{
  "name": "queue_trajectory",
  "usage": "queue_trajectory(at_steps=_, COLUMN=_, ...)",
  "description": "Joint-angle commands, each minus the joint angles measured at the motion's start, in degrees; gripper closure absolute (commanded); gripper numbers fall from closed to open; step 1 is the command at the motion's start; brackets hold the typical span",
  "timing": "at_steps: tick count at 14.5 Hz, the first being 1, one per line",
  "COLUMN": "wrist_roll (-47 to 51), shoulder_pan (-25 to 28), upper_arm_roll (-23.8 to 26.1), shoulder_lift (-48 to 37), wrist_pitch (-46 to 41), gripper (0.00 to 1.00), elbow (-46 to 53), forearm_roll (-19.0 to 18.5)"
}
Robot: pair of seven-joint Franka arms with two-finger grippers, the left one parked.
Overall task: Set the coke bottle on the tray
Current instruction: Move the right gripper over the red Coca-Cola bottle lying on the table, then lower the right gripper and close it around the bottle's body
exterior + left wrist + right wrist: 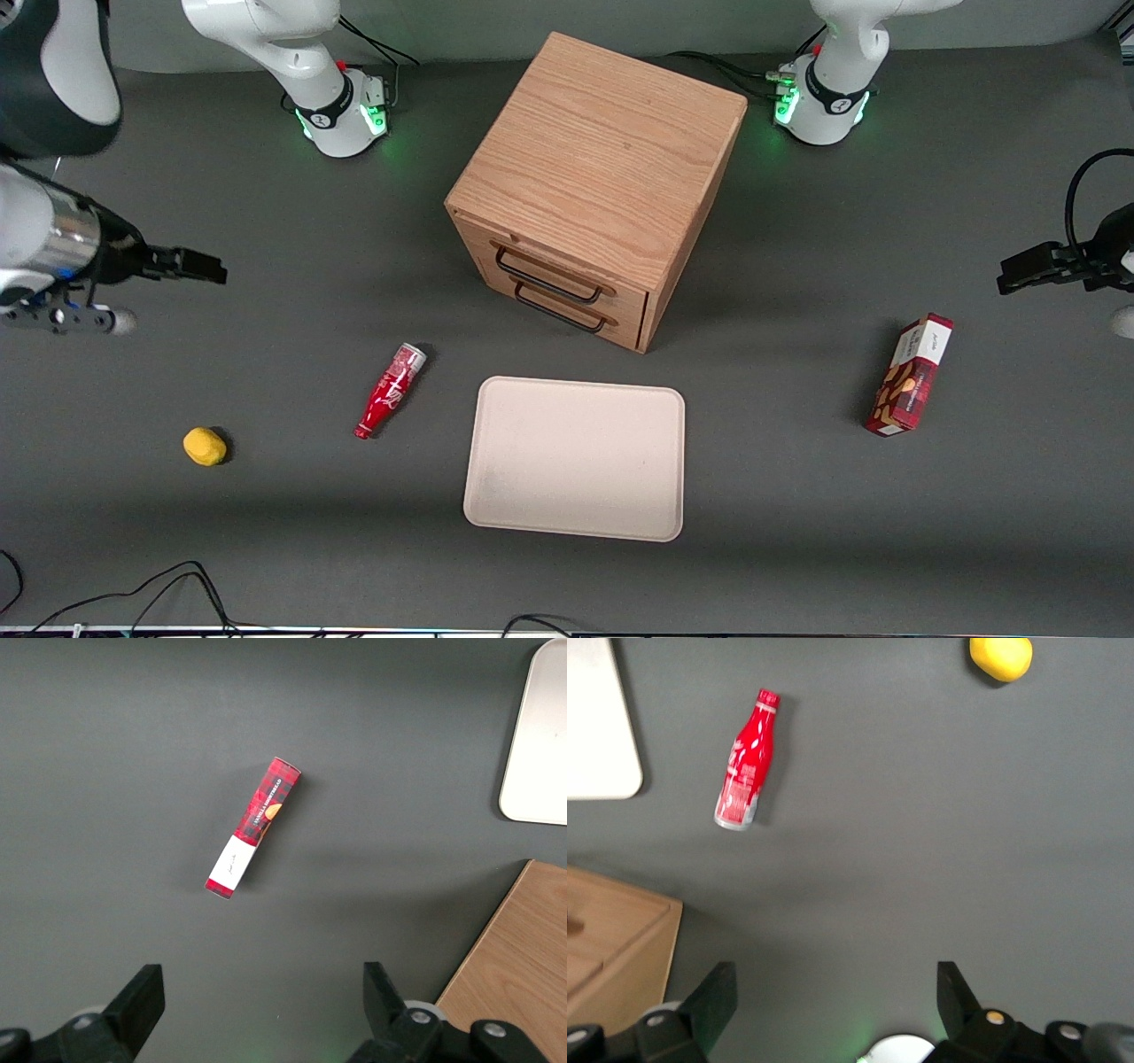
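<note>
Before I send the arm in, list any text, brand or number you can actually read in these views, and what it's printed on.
Coke bottle: white script on the red body, too blurred to read.
Snack box: small print on its white end panel and lettering along the red side, too small to read.
Tray, wooden drawer cabinet, yellow object: no text.
Gripper, open, hanging above the table toward the working arm's end: no markings.

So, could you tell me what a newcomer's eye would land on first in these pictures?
Probably the wooden drawer cabinet, standing mid-table with two black handles. In front of it lies the empty cream tray, and beside the tray the red coke bottle lies on its side. The gripper hovers open above the table at the working arm's end, away from the bottle, with a yellow lemon-like object nearer the camera.
</note>
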Motion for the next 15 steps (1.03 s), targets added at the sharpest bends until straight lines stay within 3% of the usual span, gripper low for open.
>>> queue_trajectory(at_steps=1, wrist_roll=6.55, shoulder_pan=0.72, upper_arm_roll=1.36, shoulder_lift=5.76, wrist_pitch=2.88, gripper=0.0, elbow=2.9, forearm_roll=-0.59)
queue_trajectory(at_steps=6, wrist_roll=21.66, shoulder_pan=2.12, upper_arm_roll=6.28, shoulder_lift=12.18, wrist_pitch=12.72, gripper=0.0, elbow=1.15, forearm_roll=-0.77)
queue_trajectory(at_steps=9, wrist_roll=28.16, shoulder_pan=3.71, upper_arm_roll=6.47, shoulder_lift=13.59, wrist_pitch=19.48, gripper=0.0, elbow=-2.53, forearm_roll=-0.6)
queue_trajectory(at_steps=12, wrist_roll=31.78, shoulder_pan=5.64, upper_arm_roll=6.56, shoulder_lift=14.9, wrist_pitch=32.91, gripper=0.0, elbow=-10.53, forearm_roll=-1.03)
queue_trajectory(at_steps=15, wrist_roll=38.27, shoulder_pan=6.61, upper_arm_roll=6.56, shoulder_lift=19.11, wrist_pitch=41.27, gripper=0.0, elbow=-12.83, forearm_roll=-6.99)
